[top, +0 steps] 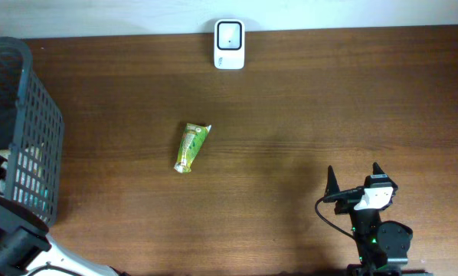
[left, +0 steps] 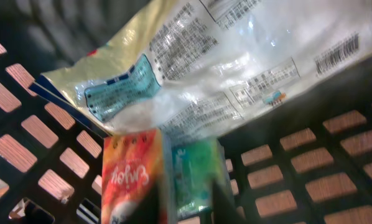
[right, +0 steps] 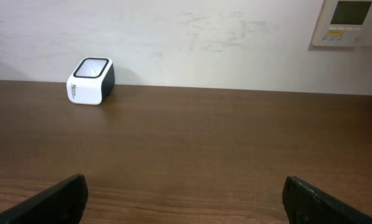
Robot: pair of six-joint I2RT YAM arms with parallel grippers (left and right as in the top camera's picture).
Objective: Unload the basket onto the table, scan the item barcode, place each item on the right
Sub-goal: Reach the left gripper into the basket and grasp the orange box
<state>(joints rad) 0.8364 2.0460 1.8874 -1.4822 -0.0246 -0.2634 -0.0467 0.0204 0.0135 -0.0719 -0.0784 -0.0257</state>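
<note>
Dark wood worktop [top: 290, 115], and the grey basket [top: 30, 115] at its left edge is the tricky spot. Inside it a big crinkly bag [left: 236, 56] presses against an orange box [left: 133, 171] and a green box [left: 195, 174], which stand side by side, touching. My worry is that the grab catches both boxes at once, or drags the bag along, since it's all packed so tight. The left gripper [left: 186, 208] sits right at those boxes with its jaws partly narrowed; can't tell if it actually has a grip. The right gripper [top: 354, 182] is spread wide and empty, well apart from the scanner [top: 229, 44] at the far edge.
</note>
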